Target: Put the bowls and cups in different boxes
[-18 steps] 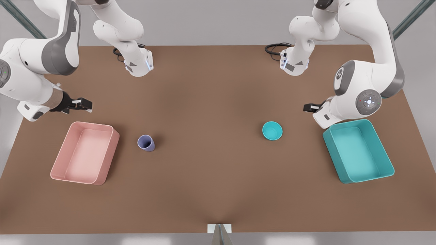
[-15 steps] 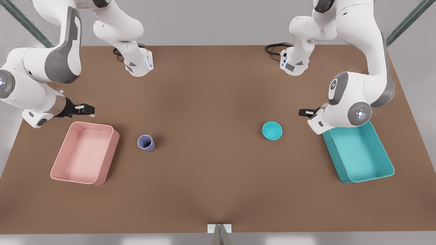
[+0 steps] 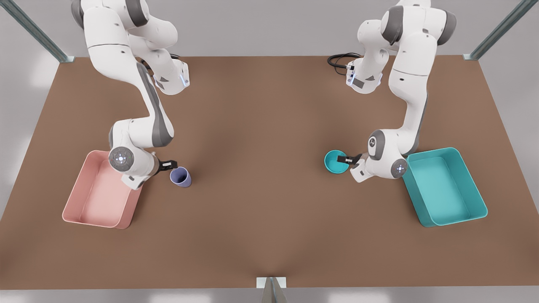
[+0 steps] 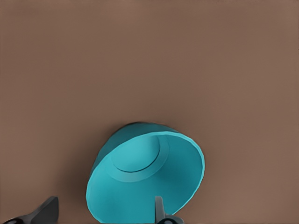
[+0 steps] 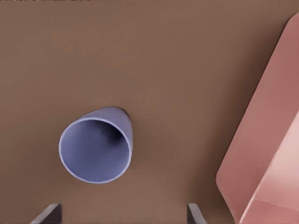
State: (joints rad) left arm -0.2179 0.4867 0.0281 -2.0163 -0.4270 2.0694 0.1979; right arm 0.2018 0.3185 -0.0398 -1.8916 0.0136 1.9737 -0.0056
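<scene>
The teal bowl (image 3: pixel 335 162) stands on the table toward the front view's right. My left gripper (image 3: pixel 345 160) is low at its rim, between it and the teal box (image 3: pixel 442 185). In the left wrist view the left gripper (image 4: pixel 103 212) is open, one finger over the bowl (image 4: pixel 145 177) and one outside its wall. The lavender cup (image 3: pixel 180 176) stands upright beside the pink box (image 3: pixel 101 198). My right gripper (image 3: pixel 170 164) sits just behind the cup. In the right wrist view the right gripper (image 5: pixel 120 213) is open wide, with the cup (image 5: pixel 96 149) ahead of the gap, untouched.
The brown table (image 3: pixel 269 126) stretches bare between the two arms. Both arm bases (image 3: pixel 170 80) stand at the far edge. The pink box's corner (image 5: pixel 261 154) lies close beside the right gripper.
Both arms swung down and inward from the table's sides. The right gripper came to the cup, the left gripper to the bowl's rim. Cup, bowl and boxes stayed put.
</scene>
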